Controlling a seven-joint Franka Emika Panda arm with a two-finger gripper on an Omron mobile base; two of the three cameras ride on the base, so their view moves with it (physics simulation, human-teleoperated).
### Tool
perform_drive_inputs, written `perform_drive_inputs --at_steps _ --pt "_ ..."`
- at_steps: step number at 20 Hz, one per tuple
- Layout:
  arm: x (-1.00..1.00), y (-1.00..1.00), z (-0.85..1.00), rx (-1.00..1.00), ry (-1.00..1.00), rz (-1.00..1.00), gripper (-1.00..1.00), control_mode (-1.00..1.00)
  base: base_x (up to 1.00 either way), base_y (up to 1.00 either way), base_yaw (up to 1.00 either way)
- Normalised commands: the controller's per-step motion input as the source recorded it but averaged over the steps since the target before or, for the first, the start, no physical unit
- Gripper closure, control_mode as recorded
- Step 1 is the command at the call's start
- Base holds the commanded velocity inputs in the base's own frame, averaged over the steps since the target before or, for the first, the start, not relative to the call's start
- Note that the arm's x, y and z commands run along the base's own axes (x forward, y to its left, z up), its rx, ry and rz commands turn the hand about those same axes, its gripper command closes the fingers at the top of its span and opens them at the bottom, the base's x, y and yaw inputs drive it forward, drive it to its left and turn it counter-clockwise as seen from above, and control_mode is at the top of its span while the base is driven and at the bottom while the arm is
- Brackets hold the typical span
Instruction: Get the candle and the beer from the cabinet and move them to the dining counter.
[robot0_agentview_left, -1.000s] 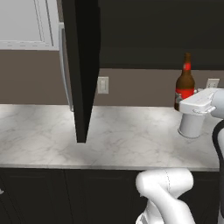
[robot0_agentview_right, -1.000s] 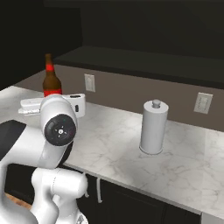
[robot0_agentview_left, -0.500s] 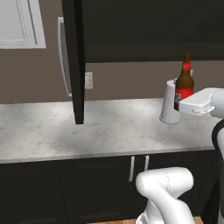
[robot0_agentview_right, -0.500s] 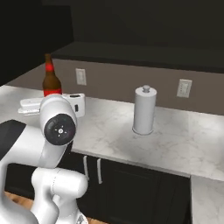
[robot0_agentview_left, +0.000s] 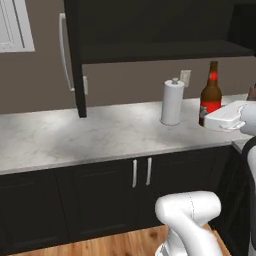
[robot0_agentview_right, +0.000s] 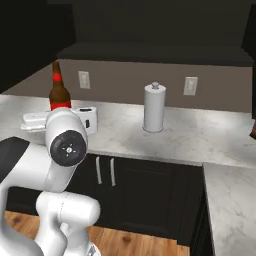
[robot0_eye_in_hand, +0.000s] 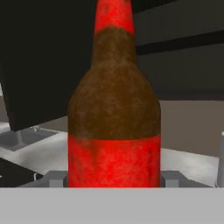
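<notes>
Look at the hand view first: the beer (robot0_eye_in_hand: 114, 113) stands upright in the middle of the frame, brown glass above a red label, red neck running off the top edge. The gripper (robot0_eye_in_hand: 114, 177) has a finger (robot0_eye_in_hand: 56, 178) on each side of the label, both pressed against the bottle, so you are pinching it at its lower body.

In the left base view the beer (robot0_agentview_left: 210, 94) sits at the right of the frame, upright, with the white hand (robot0_agentview_left: 226, 117) against its base and above the marble worktop (robot0_agentview_left: 95, 135). A white paper towel roll (robot0_agentview_left: 172, 102) stands on that worktop just left of the bottle (apart from it, not touching). The cabinet (robot0_agentview_left: 145, 30) fills the top of the frame, its door (robot0_agentview_left: 74, 55) swung out at upper left with a long silver handle (robot0_agentview_left: 63, 52).

In the right base view the beer (robot0_agentview_right: 58, 91) shows at the left, above the arm, and the roll (robot0_agentview_right: 154, 108) stands near the middle on the worktop (robot0_agentview_right: 200, 137). Wall outlets (robot0_agentview_right: 83, 79) sit behind them.
</notes>
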Motion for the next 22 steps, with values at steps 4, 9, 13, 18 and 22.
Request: perform_drive_inputs --at_steps 4,9,13,18,22 --pt "0.00 0.00 0.00 0.00 0.00 0.00 1.00 1.00 -0.86 0.23 -0.14" --pt "0.00 0.00 0.00 0.00 0.00 0.00 1.00 1.00 -0.86 0.22 -0.13" --pt "0.00 0.00 0.00 0.00 0.00 0.00 1.00 1.00 -0.82 0.24 -0.14" --pt "0.00 0.00 0.00 0.00 0.00 0.00 1.00 1.00 -0.83 0.37 -0.12" --pt "0.00 0.00 0.00 0.00 0.00 0.00 1.00 1.00 -0.85 0.39 -0.10"
